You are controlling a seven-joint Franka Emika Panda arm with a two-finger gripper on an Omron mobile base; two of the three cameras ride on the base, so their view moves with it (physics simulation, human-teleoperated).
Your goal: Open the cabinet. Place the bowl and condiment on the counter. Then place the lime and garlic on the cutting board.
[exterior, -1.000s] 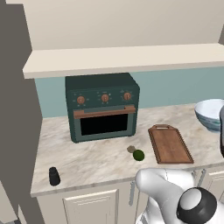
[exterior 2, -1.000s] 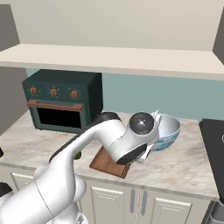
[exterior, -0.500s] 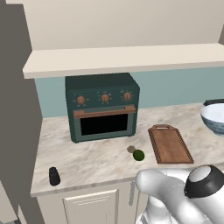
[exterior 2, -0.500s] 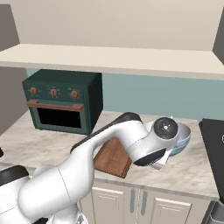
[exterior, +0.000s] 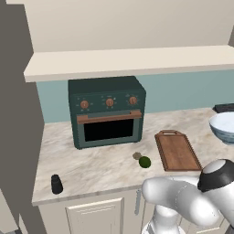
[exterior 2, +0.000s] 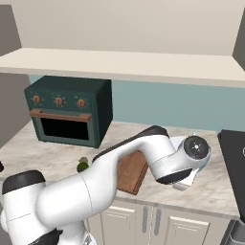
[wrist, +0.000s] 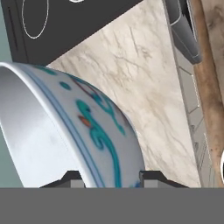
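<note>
1. End effector (wrist: 107, 177): its two dark fingertips stand one on each side of the rim of the wide white ceramic bowl with blue and teal patterned outside (wrist: 83, 131), pinching the wall between them; the bowl is over the beige marble-look bench (wrist: 140, 87), beside a black cooktop (wrist: 65, 26).
2. In the left base view the bowl (exterior: 223, 127) is at the right edge of the bench (exterior: 100, 164); whether it rests on the slab or is lifted clear cannot be told.
3. Brown rectangular wooden cutting board with raised rim (exterior: 176, 151): flat on the bench, handle pointing to the wall, just left of the bowl; bare.
4. Small round dark green lime (exterior: 145, 162): on the bench, just left of the board; tiny tan-grey garlic bulb (exterior: 136, 156) touching or just beside it.
5. Small black cylindrical condiment shaker (exterior: 56, 184): upright near the front left bench edge, well apart from the rest.
6. Dark green countertop oven (exterior: 107, 111): against the wall, door closed.
</note>
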